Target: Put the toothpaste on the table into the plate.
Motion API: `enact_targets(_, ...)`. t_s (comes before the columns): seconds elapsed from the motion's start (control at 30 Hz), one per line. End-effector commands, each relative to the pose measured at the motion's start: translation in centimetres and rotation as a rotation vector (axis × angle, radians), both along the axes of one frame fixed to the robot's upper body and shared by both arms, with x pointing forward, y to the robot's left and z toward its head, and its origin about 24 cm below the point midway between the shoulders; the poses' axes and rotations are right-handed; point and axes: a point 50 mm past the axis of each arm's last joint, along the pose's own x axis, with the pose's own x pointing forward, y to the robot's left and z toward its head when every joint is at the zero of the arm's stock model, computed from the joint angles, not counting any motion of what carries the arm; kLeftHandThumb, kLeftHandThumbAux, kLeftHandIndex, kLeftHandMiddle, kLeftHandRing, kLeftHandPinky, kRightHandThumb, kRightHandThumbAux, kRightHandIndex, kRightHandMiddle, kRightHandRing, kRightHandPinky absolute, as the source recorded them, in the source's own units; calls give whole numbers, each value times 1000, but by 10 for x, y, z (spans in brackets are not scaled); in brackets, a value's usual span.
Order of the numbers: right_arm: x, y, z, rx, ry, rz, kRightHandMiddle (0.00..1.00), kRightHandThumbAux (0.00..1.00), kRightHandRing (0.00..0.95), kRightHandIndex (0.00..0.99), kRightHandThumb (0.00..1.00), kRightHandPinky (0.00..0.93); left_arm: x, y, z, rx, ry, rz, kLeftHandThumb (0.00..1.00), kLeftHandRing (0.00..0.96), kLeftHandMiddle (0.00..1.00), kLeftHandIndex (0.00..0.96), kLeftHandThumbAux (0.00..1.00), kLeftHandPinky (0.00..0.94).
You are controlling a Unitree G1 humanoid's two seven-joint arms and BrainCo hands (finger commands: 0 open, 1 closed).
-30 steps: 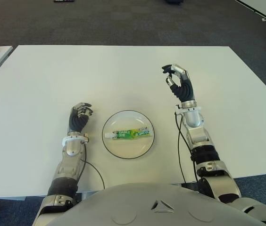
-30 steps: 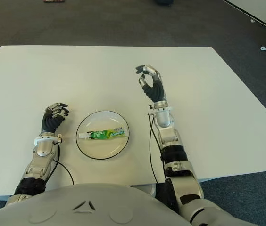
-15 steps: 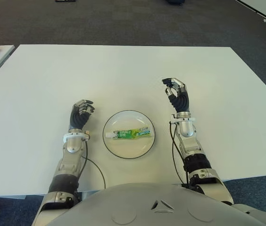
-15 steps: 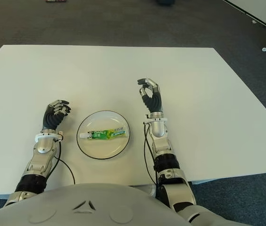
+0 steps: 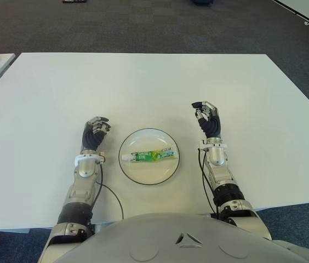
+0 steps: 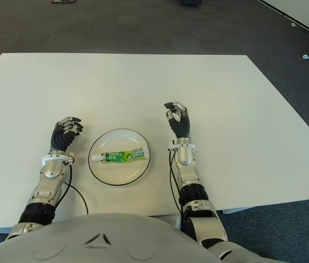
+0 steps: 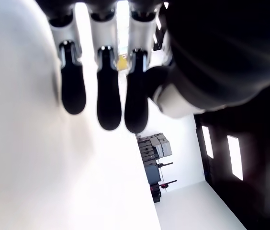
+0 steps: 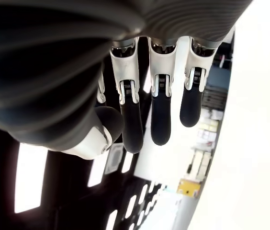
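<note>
The toothpaste (image 5: 147,155) lies flat across the middle of the plate (image 5: 135,173), cap end toward the robot's left, and nothing touches it. The plate sits on the white table (image 5: 143,82) near the robot's edge, between the two hands. The right hand (image 5: 208,119) is just beside the plate on its right, fingers loosely curled, holding nothing. The left hand (image 5: 94,133) shows on the plate's other side, fingers also curled and empty. To my eye the placing is done; what is left is only a retreat, so the next move calls for both arms to settle without nudging the plate.
</note>
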Motion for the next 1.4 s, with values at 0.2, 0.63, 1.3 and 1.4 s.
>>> enact_targets(0.2,-7,0,-12,-17,78,-66,423,730,405,423,699,423,-2,-1,0,-22,15,-8,704,544,539,428,719,508)
enact_targets(0.63,-9,-1,-19,-61,131,-55,427,734,416,418,708,435,-6,-2,-2,-5,22,-2,706,557,553,428,720,522)
enact_targets(1.3,-13,1,-29,-45,317,9,419,734,404,417,713,409,-12,-2,-1,28,30,-4,706,574,567,430,719,534)
enact_targets(1.4,-14,1,-29,-37,336,19,421,733,404,417,714,407,-13,-3,-1,24,27,-3,705,573,566,430,719,533)
